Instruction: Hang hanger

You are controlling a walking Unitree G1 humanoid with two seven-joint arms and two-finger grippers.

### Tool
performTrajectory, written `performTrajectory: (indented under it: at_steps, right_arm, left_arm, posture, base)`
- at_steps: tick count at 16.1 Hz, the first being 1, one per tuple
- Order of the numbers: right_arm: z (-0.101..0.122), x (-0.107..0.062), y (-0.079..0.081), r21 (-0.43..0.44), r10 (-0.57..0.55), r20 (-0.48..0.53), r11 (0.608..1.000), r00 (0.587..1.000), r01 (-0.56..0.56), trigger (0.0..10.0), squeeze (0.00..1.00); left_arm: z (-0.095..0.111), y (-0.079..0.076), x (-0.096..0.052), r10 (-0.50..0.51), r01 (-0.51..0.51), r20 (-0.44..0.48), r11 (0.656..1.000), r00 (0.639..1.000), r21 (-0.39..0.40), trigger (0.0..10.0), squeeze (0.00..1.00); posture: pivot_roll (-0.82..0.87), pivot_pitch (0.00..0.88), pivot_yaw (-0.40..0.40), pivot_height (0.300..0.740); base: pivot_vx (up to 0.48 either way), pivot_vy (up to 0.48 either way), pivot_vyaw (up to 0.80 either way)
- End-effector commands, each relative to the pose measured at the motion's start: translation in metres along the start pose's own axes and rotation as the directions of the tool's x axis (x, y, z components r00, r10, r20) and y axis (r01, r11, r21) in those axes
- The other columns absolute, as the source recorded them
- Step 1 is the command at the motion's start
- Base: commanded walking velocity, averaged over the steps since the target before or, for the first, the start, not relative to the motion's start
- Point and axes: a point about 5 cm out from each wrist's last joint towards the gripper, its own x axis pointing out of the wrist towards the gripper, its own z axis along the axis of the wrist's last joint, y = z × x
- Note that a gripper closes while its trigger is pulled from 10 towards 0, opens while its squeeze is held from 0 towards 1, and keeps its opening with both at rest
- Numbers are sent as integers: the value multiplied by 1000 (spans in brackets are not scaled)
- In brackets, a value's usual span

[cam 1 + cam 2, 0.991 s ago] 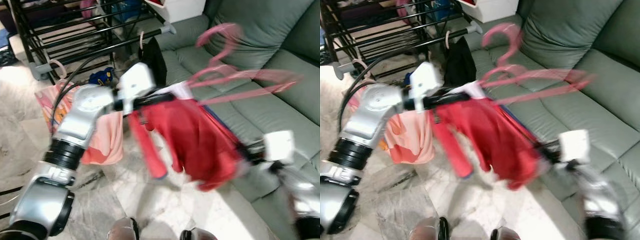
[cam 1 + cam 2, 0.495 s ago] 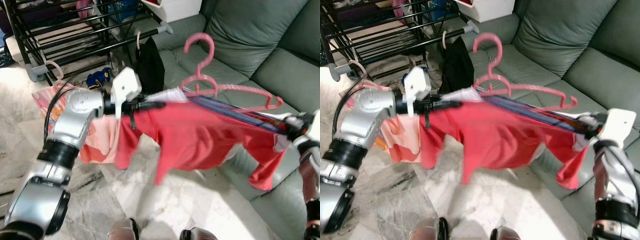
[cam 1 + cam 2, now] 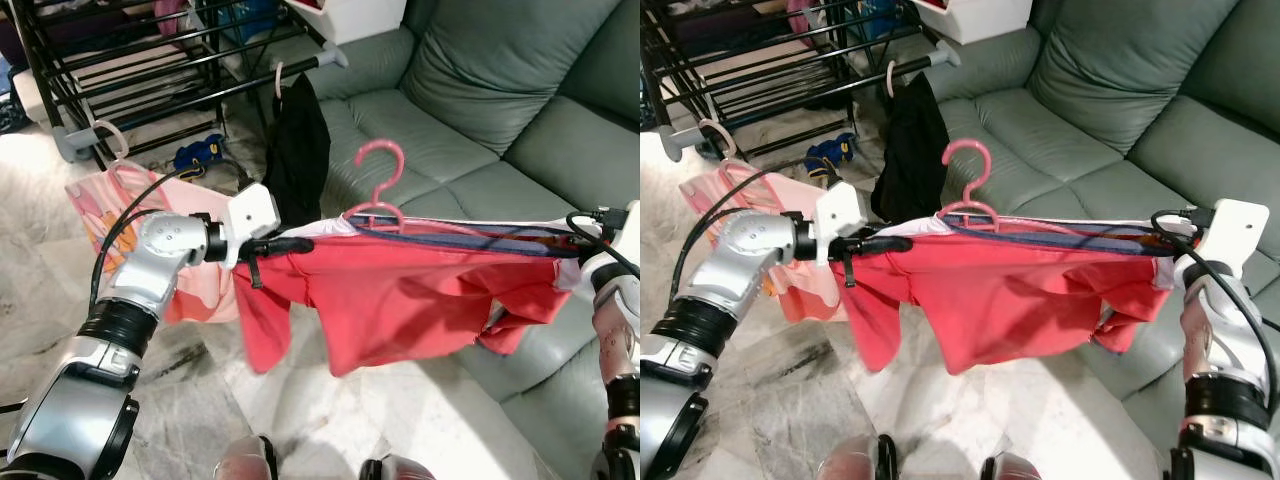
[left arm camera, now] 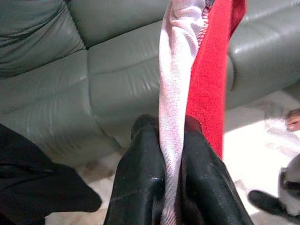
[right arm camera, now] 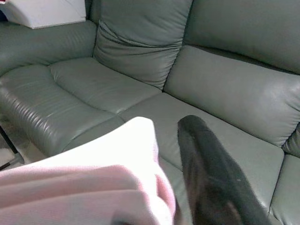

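Between two clenched tools, left and right, stretches one red shirt.

Uneven, harsh indoor light; the head views are sharp. A bright patch glares on the floor near the sofa, and another washes out the left edge. In the wrist views, the near cloth and fingers are blurred.
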Motion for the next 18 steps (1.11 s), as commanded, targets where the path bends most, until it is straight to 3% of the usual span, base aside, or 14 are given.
performTrajectory:
  at_steps: [1, 2, 3, 4, 5, 6, 7, 9, 10, 11, 13, 16, 17, 18]
  right_arm:
    - [12, 1, -23, -23, -89, 24, 996, 996, 90, 0, 0]
    - [19, 8, -7, -34, -32, 37, 999, 999, 33, 0, 0]
    - [22, 13, 5, -66, 7, 44, 998, 999, -4, 0, 0]
    - [26, 19, 24, -127, 63, 55, 990, 996, -56, 0, 0]
    - [32, 27, 45, -151, 102, 67, 984, 992, -91, 0, 0]
    - [38, 33, 62, -152, 127, 81, 982, 989, -114, 0, 0]
    - [53, 41, 93, -170, 184, 116, 972, 976, -163, 0, 0]
    - [67, 43, 128, -223, 270, 153, 947, 951, -233, 0, 0]
    - [75, 42, 150, -264, 332, 176, 923, 927, -280, 0, 0]
    - [77, 40, 165, -288, 369, 181, 906, 911, -310, 0, 0]
    - [73, 39, 172, -289, 388, 170, 898, 906, -331, 0, 0]
    - [63, 33, 181, -371, 436, 145, 856, 888, -360, 0, 0]
    - [58, 32, 177, -376, 434, 139, 855, 890, -358, 0, 0]
    - [54, 32, 172, -370, 421, 128, 860, 898, -351, 0, 0]
  left_arm:
    - [-11, 9, -14, 89, -89, -76, 996, 993, 12, 0, 0]
    - [-8, 15, -4, 219, -214, -85, 974, 972, 70, 510, 0]
    - [-5, 16, 2, 257, -252, -60, 965, 965, 79, 980, 0]
    - [-2, 14, 10, 290, -288, -39, 956, 956, 53, 2549, 0]
    - [1, 9, 17, 312, -311, -20, 950, 950, 39, 1725, 0]
    - [2, 5, 24, 323, -322, -7, 946, 946, 30, 1647, 0]
    - [2, -4, 34, 322, -322, 2, 947, 947, 11, 1412, 0]
    - [-1, -12, 42, 345, -345, -13, 938, 938, 11, 980, 0]
    - [-5, -16, 46, 373, -372, -32, 928, 927, 16, 0, 0]
    - [-6, -23, 51, 363, -362, -34, 931, 931, 37, 0, 0]
    - [-9, -24, 54, 398, -397, -68, 917, 915, 28, 0, 0]
    - [-12, -10, 56, 596, -604, -144, 797, 790, -20, 1451, 0]
    - [-12, 0, 50, 698, -712, -165, 700, 697, -53, 353, 0]
    - [-11, 6, 46, 744, -758, -164, 651, 648, -41, 314, 0]
  posture:
    - [-40, 50, 20, 740]
    - [-41, 55, 22, 740]
    - [-47, 55, 27, 740]
    - [-49, 55, 29, 740]
    - [-49, 55, 29, 740]
    - [-44, 51, 27, 740]
    - [-44, 51, 27, 740]
    - [-27, 45, 14, 740]
    - [-22, 42, 6, 740]
    - [-19, 42, 4, 740]
    - [-19, 42, 4, 740]
    - [-21, 38, 8, 740]
    - [-31, 36, 12, 740]
    - [-32, 36, 13, 740]
  base:
    - [0, 0, 0]
    - [0, 0, 0]
    - [0, 0, 0]
    - [0, 0, 0]
    - [0, 0, 0]
    - [0, 0, 0]
    - [0, 0, 0]
    - [0, 0, 0]
    - [0, 0, 0]
    - [0, 0, 0]
    - [0, 0, 0]
    - [0, 0, 0]
    - [0, 0, 0]
    - [0, 0, 0]
